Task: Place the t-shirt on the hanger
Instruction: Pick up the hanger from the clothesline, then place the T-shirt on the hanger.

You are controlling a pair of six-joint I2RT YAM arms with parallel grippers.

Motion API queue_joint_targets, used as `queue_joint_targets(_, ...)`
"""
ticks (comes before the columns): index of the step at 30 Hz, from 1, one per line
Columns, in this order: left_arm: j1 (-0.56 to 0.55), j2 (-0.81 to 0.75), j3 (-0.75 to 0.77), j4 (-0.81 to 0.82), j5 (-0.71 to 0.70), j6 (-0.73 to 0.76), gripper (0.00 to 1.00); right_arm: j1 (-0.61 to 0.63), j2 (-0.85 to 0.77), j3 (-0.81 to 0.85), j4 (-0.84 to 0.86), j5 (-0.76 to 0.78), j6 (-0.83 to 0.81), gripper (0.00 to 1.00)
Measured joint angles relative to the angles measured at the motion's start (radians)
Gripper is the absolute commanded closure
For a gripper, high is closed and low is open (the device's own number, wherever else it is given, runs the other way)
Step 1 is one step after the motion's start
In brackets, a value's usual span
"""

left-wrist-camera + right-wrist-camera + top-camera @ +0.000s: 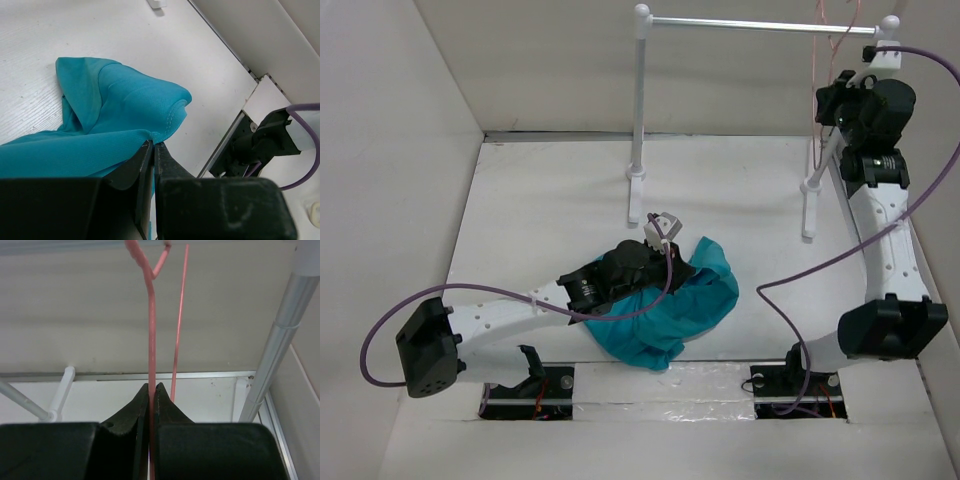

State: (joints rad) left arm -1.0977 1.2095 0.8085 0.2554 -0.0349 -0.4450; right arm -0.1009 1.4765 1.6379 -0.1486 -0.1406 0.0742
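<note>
Both of my grips look taken, but the dressing itself has not begun. My left gripper (154,148) has its jaws pressed together on a fold of the t-shirt (125,105), with the teal cloth running in between the tips. The rest of the shirt lies bunched in a heap on the table (550,190), near the middle and toward the near edge, between my two bases. My right gripper (151,388) is up at the far right, jaws narrowed to a sliver around one pink wire of the hanger (151,335). The hanger is off the silver bar of the clothes rail (760,25), held up by my right gripper, and its second wire runs free just to the right of my fingers. Shirt and hanger are well apart: one low on the table, the other high at the far right corner. As I judge it, almost everything is left: bring the lifted hanger and the shirt together, open the crumpled cloth enough to find the neck or hem, feed the wire inside, and settle the shoulders on it. I cannot tell which part of the shirt I have pinched, and that matters for the threading
</note>
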Motion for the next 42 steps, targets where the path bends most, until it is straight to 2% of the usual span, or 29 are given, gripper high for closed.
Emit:
queue_joint_targets(8, 0.037, 0.019, 0.037, -0.007, 0.015, -0.002, 1.00, 0.005, -0.125, -0.121, 0.031, 0.013, 0.021, 1.00)
queue_joint_targets(14, 0.082, 0.031, 0.069, 0.002, 0.012, -0.005, 1.00, 0.017, -0.225, -0.352, 0.106, -0.021, 0.112, 1.00)
queue_joint_targets(21, 0.099, 0.089, 0.111, 0.010, -0.010, -0.002, 1.00, 0.150, -0.381, -0.492, 0.106, -0.071, 0.192, 1.00)
queue_joint_targets(25, 0.113, 0.138, 0.139, 0.033, -0.044, 0.008, 1.00, 0.257, -0.556, -0.562, 0.078, -0.105, 0.216, 1.00)
queue_joint_targets(30, 0.148, 0.214, 0.187, 0.063, -0.065, 0.028, 1.00, 0.366, -0.826, -0.650, -0.081, -0.161, 0.240, 1.00)
queue_joint_targets(35, 0.238, 0.253, 0.215, 0.076, -0.086, 0.054, 1.00, 0.405, -1.046, -0.658, -0.325, -0.182, 0.255, 1.00)
queue_joint_targets(42, 0.354, 0.309, 0.280, 0.119, -0.078, 0.070, 1.00, 0.406, -1.089, -0.611, -0.596, -0.233, 0.255, 1.00)
